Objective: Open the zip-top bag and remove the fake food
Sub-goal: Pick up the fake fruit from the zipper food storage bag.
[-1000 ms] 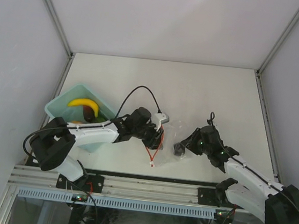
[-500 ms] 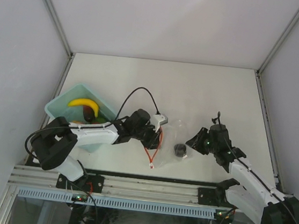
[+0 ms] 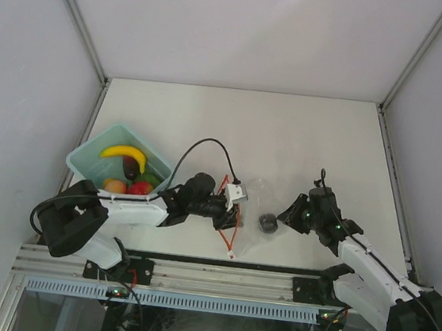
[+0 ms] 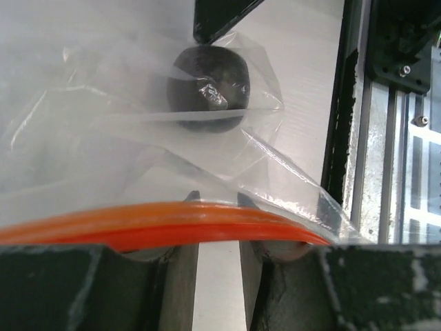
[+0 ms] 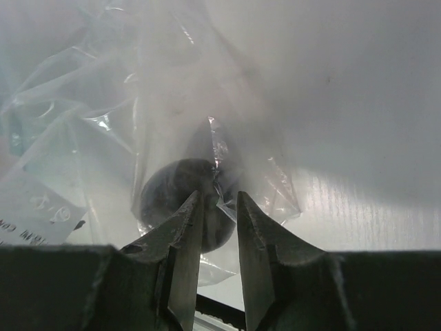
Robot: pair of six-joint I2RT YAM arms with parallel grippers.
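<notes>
The zip-top bag [image 3: 256, 195] is propped open on the table between my two grippers, with its red-orange zip strip [image 3: 228, 229] on the left side. One dark purple piece of fake food [image 3: 266, 221] sits inside it. In the left wrist view the zip strip [image 4: 172, 224] runs across the tips of my left gripper [image 4: 217, 201]. Its jaws stand slightly apart, with bare table showing in the gap and the purple piece [image 4: 207, 86] beyond. My right gripper [image 5: 217, 196] points at the purple piece [image 5: 169, 200] from the right. Its jaws are narrowly apart, with a crinkle of bag plastic at the tips.
A light blue bin [image 3: 95, 153] at the left holds a yellow banana [image 3: 124, 153], a red apple [image 3: 140, 188], an orange-peach fruit [image 3: 115, 185] and a green piece [image 3: 152, 179]. The table's near edge and metal rail [image 3: 216, 277] run just below the bag.
My right gripper barely moved and is still just right of the purple piece. My left gripper and the zip strip shifted toward the near edge, uncovering more fruit in the bin.
</notes>
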